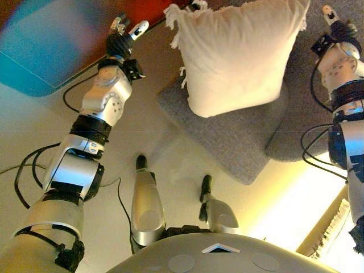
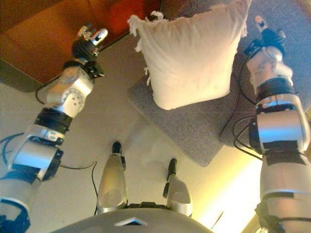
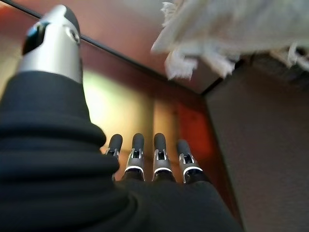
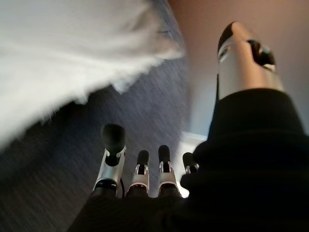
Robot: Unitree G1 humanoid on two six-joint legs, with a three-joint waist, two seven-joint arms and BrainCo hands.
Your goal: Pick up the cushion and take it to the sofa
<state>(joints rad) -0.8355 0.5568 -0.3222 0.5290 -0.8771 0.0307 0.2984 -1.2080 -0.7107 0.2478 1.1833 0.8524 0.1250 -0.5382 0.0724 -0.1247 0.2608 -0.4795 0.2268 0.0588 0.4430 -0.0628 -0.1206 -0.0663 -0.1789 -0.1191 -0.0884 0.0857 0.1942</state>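
A pale floor is seen from above, and on it lies a grey padded seat [image 1: 239, 142], with a second grey padded surface [image 1: 296, 102] running up behind it on the right, judged to be part of the sofa. A reddish-brown surface [image 1: 68, 28] with a dark edge is seen at the far left. On the grey seat a cream cushion [image 1: 236, 54] with fringed corners is propped, its far edge lifted and its rounded near edge resting on the fabric; its longer side is judged to run roughly across the view, from left hand to right hand. The cushion is flanked by both arms and is touched by neither. The left hand [image 1: 122, 40] is held out over the reddish surface, well to the left of the cushion's fringed corner, with its fingers [image 3: 137, 154] straight and relaxed and nothing grasped. The right hand [image 1: 335, 34] is raised over the grey fabric just beside the cushion's right edge, its fingers [image 4: 140, 169] likewise straight and empty. The cushion therefore lies between the hands, inward from each, and the right hand is judged the nearer. A squeeze from both sides is suggested, with the left hand needing the longer inward travel.
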